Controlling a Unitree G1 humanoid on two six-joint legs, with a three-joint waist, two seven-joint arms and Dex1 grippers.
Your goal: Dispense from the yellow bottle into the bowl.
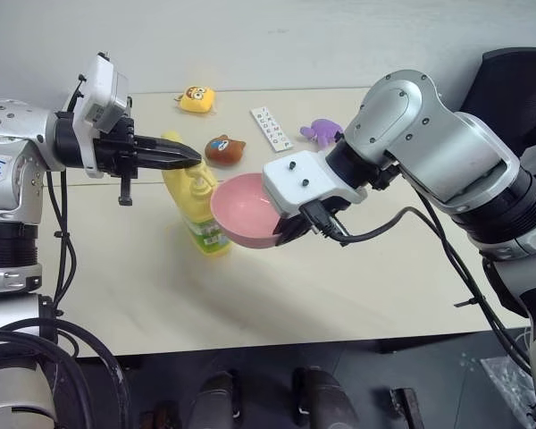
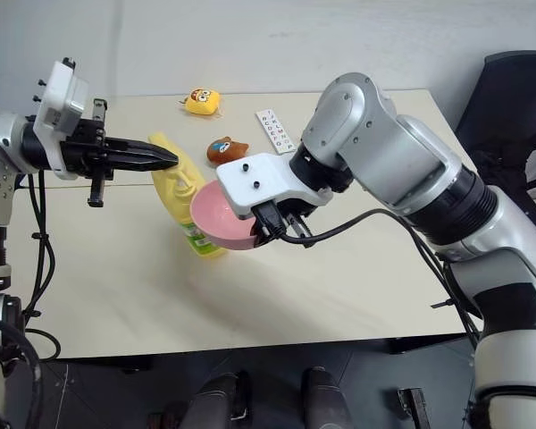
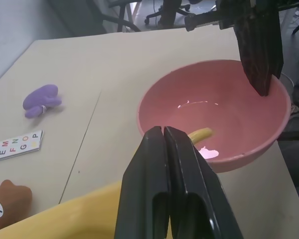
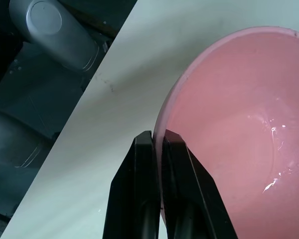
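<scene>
Right claw (image 4: 157, 149) is pinching the rim of the pink bowl (image 1: 246, 210), one finger inside and one outside. It holds the bowl up off the desk (image 1: 339, 286), tilted so the open side faces the yellow bottle (image 1: 196, 210). That puts the bowl right under the pump spout, so whatever comes out lands inside rather than on the desk.

Left claw (image 1: 189, 155) is pressed together with nothing in it, pointing roughly level and sitting over the pump head. Shut fingers make a solid poker for pushing the pump down, which looks like the reason for that pose. In the left wrist view the yellow spout tip pokes out over the bowl's inside, with a small glossy patch below it. Could be liquid or just glare; I can't tell.

The bottle stands upright on the desk, just to the left of the bowl and touching or nearly touching it.

The yellow plush (image 1: 196, 98), brown bear toy (image 1: 224, 149), letter card (image 1: 271, 128) and purple toy (image 1: 322, 132) lie further back, well out of the way.

Judgement: setup done, pump press is the step in hand. Risk is the bottle tipping, since nothing braces it.
</scene>
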